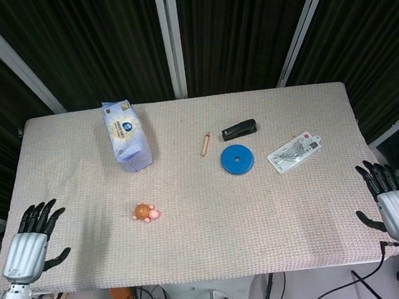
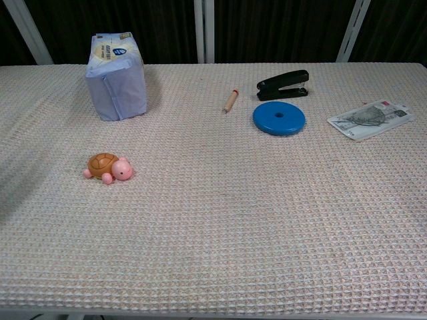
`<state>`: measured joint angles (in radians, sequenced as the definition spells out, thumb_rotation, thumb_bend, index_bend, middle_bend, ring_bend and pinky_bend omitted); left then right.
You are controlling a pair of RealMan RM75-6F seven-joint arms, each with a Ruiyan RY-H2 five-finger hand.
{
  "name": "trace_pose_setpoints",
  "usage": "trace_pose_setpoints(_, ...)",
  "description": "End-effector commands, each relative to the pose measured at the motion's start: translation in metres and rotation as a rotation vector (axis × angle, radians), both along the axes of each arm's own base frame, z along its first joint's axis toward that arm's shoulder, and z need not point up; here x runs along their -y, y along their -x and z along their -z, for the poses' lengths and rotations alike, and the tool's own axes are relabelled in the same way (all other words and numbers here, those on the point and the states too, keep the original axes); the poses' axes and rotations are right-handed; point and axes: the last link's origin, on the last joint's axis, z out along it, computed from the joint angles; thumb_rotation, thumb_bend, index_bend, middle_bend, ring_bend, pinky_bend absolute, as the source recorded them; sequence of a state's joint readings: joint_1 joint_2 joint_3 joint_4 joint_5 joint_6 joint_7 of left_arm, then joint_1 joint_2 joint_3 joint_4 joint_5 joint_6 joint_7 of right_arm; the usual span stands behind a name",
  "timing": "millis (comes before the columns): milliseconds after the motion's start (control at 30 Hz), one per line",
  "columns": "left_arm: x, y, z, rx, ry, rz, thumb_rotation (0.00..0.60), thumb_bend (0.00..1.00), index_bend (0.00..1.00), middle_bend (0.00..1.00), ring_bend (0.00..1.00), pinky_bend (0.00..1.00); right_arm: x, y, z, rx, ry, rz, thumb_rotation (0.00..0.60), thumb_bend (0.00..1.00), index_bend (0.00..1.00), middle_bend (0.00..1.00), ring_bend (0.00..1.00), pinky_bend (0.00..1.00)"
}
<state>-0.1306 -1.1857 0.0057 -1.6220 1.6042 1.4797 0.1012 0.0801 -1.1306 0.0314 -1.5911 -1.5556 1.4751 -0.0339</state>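
Both hands idle at surface (image 1: 211, 249) edges: left hand (image 1: 29, 245), right hand (image 1: 393, 203), fingers spread, holding nothing. Toy turtle (image 1: 146, 212) nearest left fingers, untouched; nothing begun.

The left hand (image 1: 29, 245) hovers at the near left corner of the table (image 1: 196, 244), fingers spread, holding nothing; the right hand (image 1: 393, 203) hovers likewise at the near right edge. Between them the whole near strip of cloth is bare. Only the toy turtle (image 1: 146, 212) sits in the left hand's path inward. Farther back stand the tissue pack (image 1: 126, 135), wooden peg (image 1: 205, 144), stapler (image 1: 239, 129), blue disc (image 1: 237, 159) and sealed packet (image 1: 295, 153), with open gaps between them.
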Motion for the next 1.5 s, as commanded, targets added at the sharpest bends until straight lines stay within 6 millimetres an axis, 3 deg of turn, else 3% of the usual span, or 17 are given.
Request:
trace_pose_setpoints(33, 0.000, 0.000, 0.000, 0.002, -0.002, 0.000, 0.600, 0.16, 0.14, 0.03, 0.00, 0.01, 0.000, 0.001, 0.000, 0.002, -0.001, 0.002, 0.600, 0.12, 0.00, 0.00, 0.00, 0.00)
trace_pose_setpoints(567, -0.003, -0.009, 0.009, 0.041, 0.012, 0.069, 0.600, 0.16, 0.14, 0.04, 0.00, 0.01, 0.002, 0.002, -0.010, 0.015, 0.047, 0.006, 0.600, 0.12, 0.00, 0.00, 0.00, 0.00)
trace_pose_setpoints(700, -0.012, -0.017, 0.018, 0.016, 0.066, 0.112, 0.600, 0.24, 0.14, 0.05, 0.00, 0.03, 0.003, 0.003, -0.013, 0.003, 0.055, 0.005, 0.600, 0.12, 0.00, 0.00, 0.00, 0.00)
trace_pose_setpoints(1033, -0.065, -0.064, 0.066, 0.037, 0.224, 0.234, 0.600, 0.26, 0.15, 0.07, 0.00, 0.10, 0.000, 0.010, -0.017, 0.000, 0.066, 0.030, 0.600, 0.12, 0.00, 0.00, 0.00, 0.00)
trace_pose_setpoints(1233, -0.082, -0.076, 0.101, 0.032, 0.280, 0.251, 0.600, 0.26, 0.22, 0.18, 0.02, 0.16, 0.003, 0.013, -0.016, -0.002, 0.052, 0.038, 0.600, 0.12, 0.00, 0.00, 0.00, 0.00)
trace_pose_setpoints(1500, -0.099, -0.081, 0.132, 0.002, 0.341, 0.230, 0.600, 0.28, 0.25, 0.22, 0.09, 0.25, 0.003, 0.015, -0.009, 0.003, 0.026, 0.043, 0.600, 0.12, 0.00, 0.00, 0.00, 0.00)
